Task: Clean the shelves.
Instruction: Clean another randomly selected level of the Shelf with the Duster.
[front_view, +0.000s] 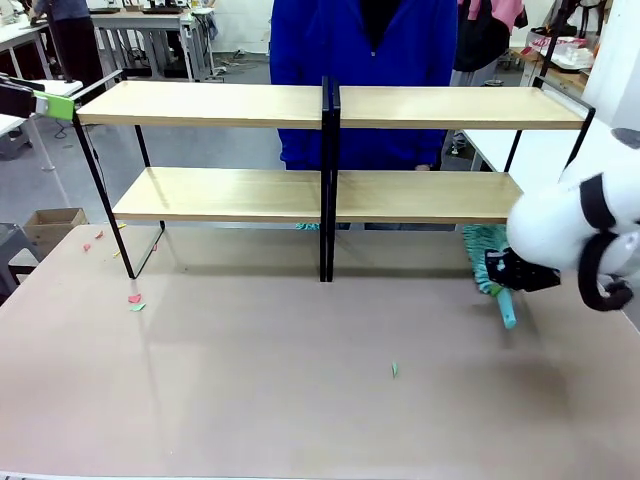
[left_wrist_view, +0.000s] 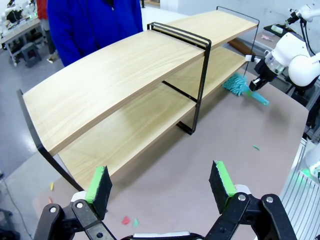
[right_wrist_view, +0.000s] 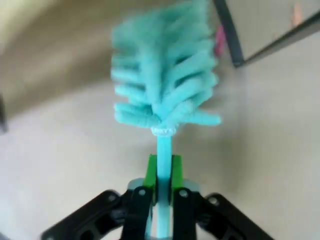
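Shelves (front_view: 330, 150) stand across table's far half. L gripper (left_wrist_view: 161, 186) hovers off shelves' left end, near top board, fingers spread wide, holding nothing. R gripper (right_wrist_view: 162, 172), by shelves' right end near lower board, pinches teal duster (right_wrist_view: 165, 90) handle between pressed-together pads.

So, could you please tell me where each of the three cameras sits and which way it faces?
Front: between the arms, looking across the beige tabletop at the two-tier light-wood shelves and a person in blue; the right arm enters from the right.
Left wrist: above the shelves' end, looking along them; the open left pincer rises from below.
Right wrist: low, facing the shelves; the right pincer clamps the teal fluffy duster.
Shared: all show the duster and the shelves.
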